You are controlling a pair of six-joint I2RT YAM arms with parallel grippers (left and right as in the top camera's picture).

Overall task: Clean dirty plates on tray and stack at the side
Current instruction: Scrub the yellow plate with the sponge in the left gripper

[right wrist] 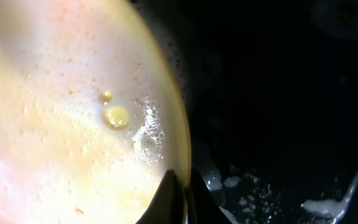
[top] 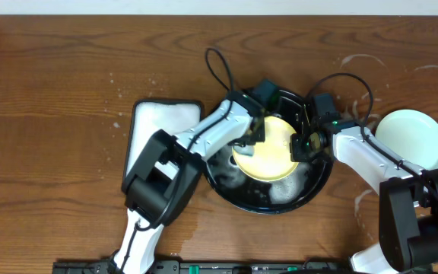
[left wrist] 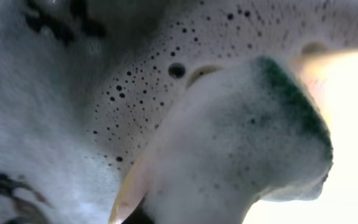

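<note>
The right wrist camera looks closest at the right pincer point(right wrist: 180, 198). Its two dark fingertips are closed on the rim of the yellow plate point(right wrist: 73, 112), one on either side of the edge. The plate's face is wet, speckled with fine bubbles and carrying a larger bead of water. Beside it is the black floor of the tray point(right wrist: 278, 93), streaked with scraps of white foam point(right wrist: 319, 205).

In the left wrist view a sponge point(left wrist: 241, 143) takes up the middle of the frame. It is thick with lather, with a green patch showing through near its top. It presses against the yellow plate point(left wrist: 129, 186), whose rim shows as a thin yellow edge below it. The fingers are buried in suds, but the left pincer appears clamped on the sponge.

From overhead, both arms reach in from the near edge of the counter point(top: 52, 114). The left pincer point(top: 254, 135) sits at the yellow plate's point(top: 272, 152) left rim and the right pincer point(top: 304, 144) at its right rim. The plate lies inside the tray point(top: 234, 194), in the middle of the counter, with foam point(top: 280, 190) pooled on its near side. Whether the plate is flat or tilted cannot be told.

To the right, well apart from the tray, a mint-green plate point(top: 411, 138) rests on the counter. To the left, just beside the tray, stands a white dish point(top: 154, 122), partly hidden under the left arm.
</note>
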